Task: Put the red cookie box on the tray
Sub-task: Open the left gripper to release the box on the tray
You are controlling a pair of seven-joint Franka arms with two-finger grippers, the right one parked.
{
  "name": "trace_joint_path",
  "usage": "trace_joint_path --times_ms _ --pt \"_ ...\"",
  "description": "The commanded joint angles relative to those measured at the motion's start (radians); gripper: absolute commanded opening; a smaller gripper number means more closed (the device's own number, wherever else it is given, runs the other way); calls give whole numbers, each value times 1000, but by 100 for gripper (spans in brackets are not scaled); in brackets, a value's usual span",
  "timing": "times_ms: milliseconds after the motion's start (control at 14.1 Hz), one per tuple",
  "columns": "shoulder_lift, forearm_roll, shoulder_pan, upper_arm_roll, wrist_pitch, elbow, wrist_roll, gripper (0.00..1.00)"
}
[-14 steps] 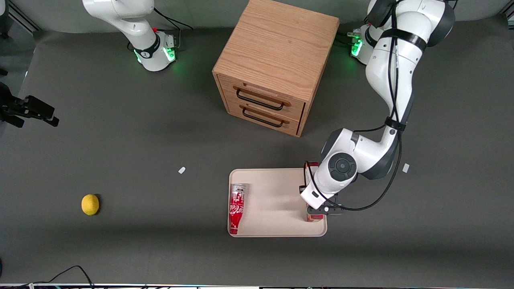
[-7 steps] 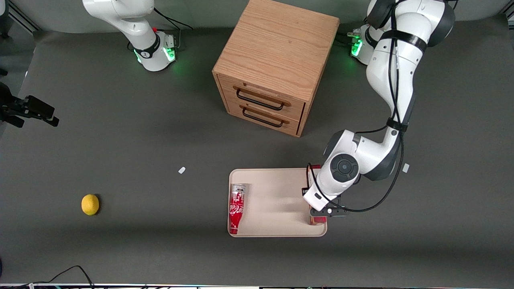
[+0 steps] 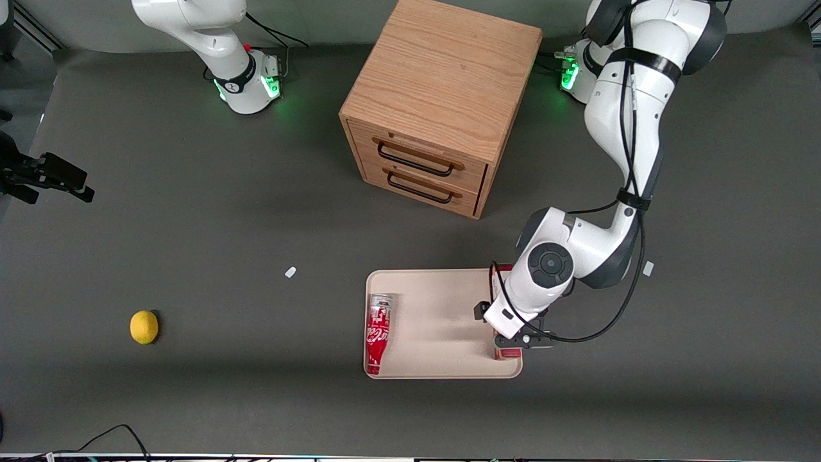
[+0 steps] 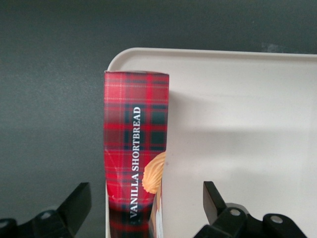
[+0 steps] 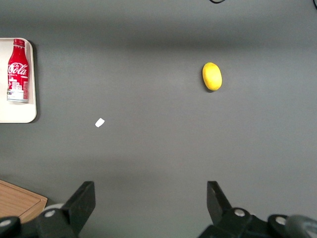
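On the flat beige rectangular tray [image 3: 436, 321], along the edge toward the working arm's end of the table, the slim dark-red tartan cookie box [image 4: 136, 148] lies lengthwise, its "VANILLA SHORTBREAD" side up. The left arm's gripper [image 4: 146, 210] hovers just above the box with its black fingers [image 4: 77, 203] spread wide on either side, touching nothing. A red Coca-Cola bottle-shaped can [image 3: 377, 332] lies along the tray's edge toward the parked arm.
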Motion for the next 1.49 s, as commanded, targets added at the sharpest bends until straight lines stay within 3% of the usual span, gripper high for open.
trace_joint_path --times_ms 0,283,709,992,1417 --pt "-19 12 -18 16 1 2 -31 100" --pt "-97 9 -7 16 -5 -27 -31 100" --pt "-390 -4 83 7 -45 -233 -2 100" --pt "-522 -46 163 7 -224 -267 20 100" --pt "-742 -78 307 13 -519 -335 260 100"
